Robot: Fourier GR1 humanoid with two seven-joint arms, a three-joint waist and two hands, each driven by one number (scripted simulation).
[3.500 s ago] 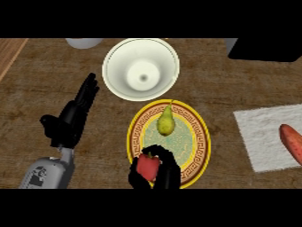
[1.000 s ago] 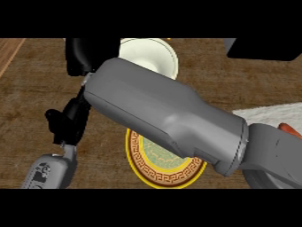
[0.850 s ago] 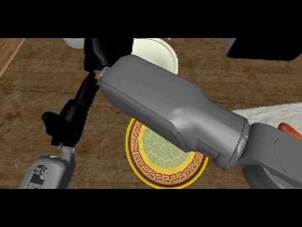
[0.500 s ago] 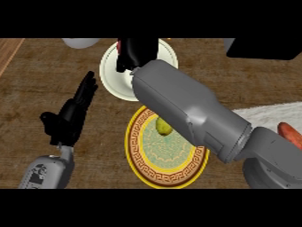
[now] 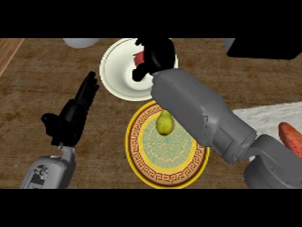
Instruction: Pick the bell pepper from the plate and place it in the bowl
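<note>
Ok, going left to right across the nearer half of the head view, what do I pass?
Open black left hand → round yellow-rimmed patterned plate carrying a yellow-green fruit → white cloth → orange-red sweet potato. The right hand, with the red bell pepper over the white bowl, overlaps these and is left out.

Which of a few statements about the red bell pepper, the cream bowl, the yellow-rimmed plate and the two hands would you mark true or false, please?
1. The right hand is above the cream round bowl. True.
2. The red bell pepper lies on the yellow-rimmed patterned plate. False: the right hand holds it over the bowl.
3. A yellow-green fruit lies on the plate. True.
4. The left hand grips the bowl. False: it is open, to the left of the bowl and apart from it.
</note>
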